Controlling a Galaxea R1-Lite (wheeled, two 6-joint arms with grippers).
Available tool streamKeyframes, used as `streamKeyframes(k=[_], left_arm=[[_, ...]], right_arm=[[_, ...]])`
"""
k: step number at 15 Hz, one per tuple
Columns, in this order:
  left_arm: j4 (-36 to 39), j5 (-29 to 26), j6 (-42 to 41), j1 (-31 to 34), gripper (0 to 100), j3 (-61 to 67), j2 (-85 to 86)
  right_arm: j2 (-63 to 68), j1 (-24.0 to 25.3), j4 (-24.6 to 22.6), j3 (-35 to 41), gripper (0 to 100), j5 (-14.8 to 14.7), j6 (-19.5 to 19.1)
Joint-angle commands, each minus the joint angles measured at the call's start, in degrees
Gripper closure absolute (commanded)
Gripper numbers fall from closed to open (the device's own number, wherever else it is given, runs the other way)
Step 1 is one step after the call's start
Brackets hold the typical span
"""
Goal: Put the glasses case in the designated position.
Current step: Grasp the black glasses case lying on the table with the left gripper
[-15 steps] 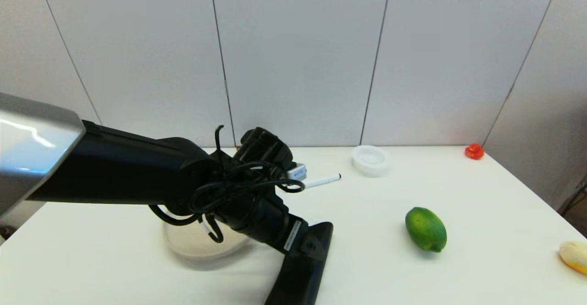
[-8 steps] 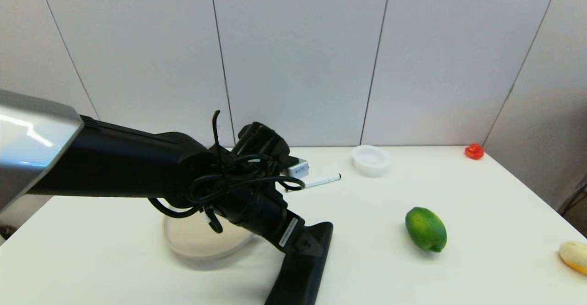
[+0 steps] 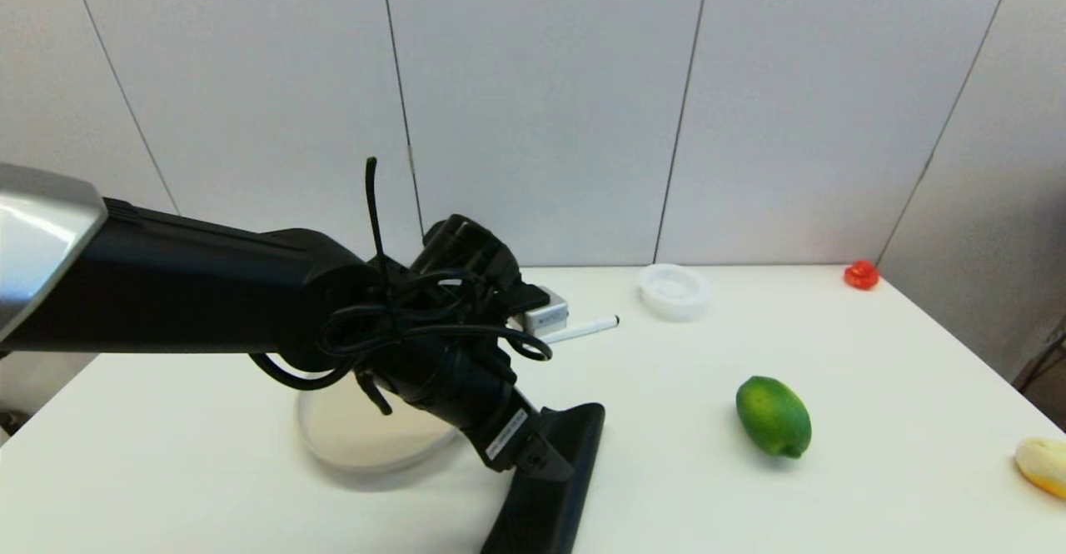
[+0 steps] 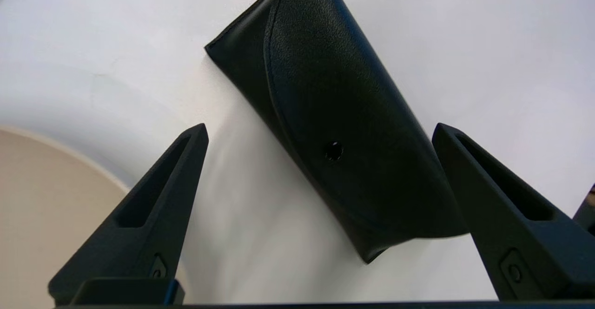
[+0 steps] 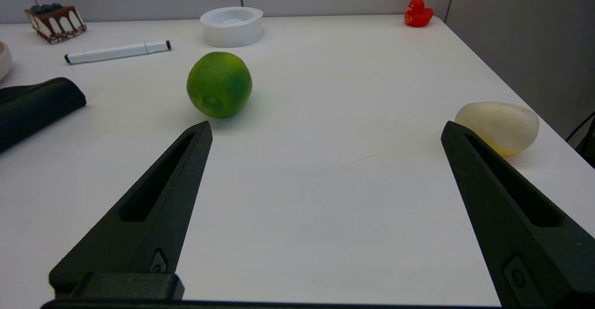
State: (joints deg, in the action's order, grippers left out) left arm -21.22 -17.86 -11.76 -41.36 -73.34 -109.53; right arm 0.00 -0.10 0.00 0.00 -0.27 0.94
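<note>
Basically light, soft, matte leather glasses case (image 4: 344, 128) flat on table just right of beige plate (image 3: 350, 441); left gripper (image 4: 320, 134) spread wide above, best pinched across narrow midsection.

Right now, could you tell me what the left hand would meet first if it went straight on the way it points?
Probably the glasses case, lying flat between the open left hand's fingers.

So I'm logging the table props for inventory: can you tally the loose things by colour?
Black: 1, glasses case
Green: 1, lime
Red: 1, duck
White: 2, marker pen, round dish
Beige: 1, plate
Yellowish: 1, pale lump
Brown and white: 1, cake slice
Total: 8
</note>
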Motion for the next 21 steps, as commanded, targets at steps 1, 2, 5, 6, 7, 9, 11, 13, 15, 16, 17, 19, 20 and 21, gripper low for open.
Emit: streamKeyframes(k=[1,2,5,6,7,9,11,13,15,16,17,19,20,21], left_arm=[[-7.4,-0.1,-1.3,-0.6,0,-3.6,0.5],[-8.9,0.9,-1.9,-0.9,0,-4.2,0.4],[-9.1,4.0,-2.7,-3.0,0,-4.1,0.0],[-9.2,4.1,-1.9,-3.9,0,-4.1,-0.2],[-9.2,4.1,-0.1,-4.9,0,-4.2,-0.2],[-9.3,5.9,1.0,-6.3,0,-4.1,-0.7],[-9.3,8.8,0.9,-7.3,0,-4.1,-0.9],[-9.9,9.2,0.9,-7.2,0,-4.3,-1.1],[-10.2,9.8,1.0,-7.3,0,-4.3,-1.3],[-10.2,9.9,1.2,-7.4,0,-4.3,-1.6],[-10.2,10.1,1.5,-7.4,0,-4.3,-1.7],[-9.8,10.3,5.2,-8.0,0,-4.4,-2.0],[-9.6,10.2,7.6,-8.3,0,-4.4,-2.1],[-8.8,10.1,9.3,-8.8,0,-4.3,-2.3]], right_arm=[[0.0,0.0,0.0,0.0,0,0.0,0.0],[0.1,0.0,0.0,0.0,0,0.0,0.0],[0.0,0.0,0.0,0.0,0,0.0,0.0],[0.1,0.0,0.0,0.0,0,0.0,0.0],[0.0,0.0,0.0,0.0,0,0.0,0.0],[0.0,0.0,0.0,0.0,0,0.0,0.0],[0.0,0.0,0.0,0.0,0,0.0,0.0],[0.0,0.0,0.0,0.0,0,0.0,0.0],[0.0,0.0,0.0,0.0,0,0.0,0.0],[0.0,0.0,0.0,0.0,0,0.0,0.0],[0.0,0.0,0.0,0.0,0,0.0,0.0],[0.0,0.0,0.0,0.0,0,0.0,0.0],[0.0,0.0,0.0,0.0,0,0.0,0.0],[0.1,0.0,0.0,0.0,0,0.0,0.0]])
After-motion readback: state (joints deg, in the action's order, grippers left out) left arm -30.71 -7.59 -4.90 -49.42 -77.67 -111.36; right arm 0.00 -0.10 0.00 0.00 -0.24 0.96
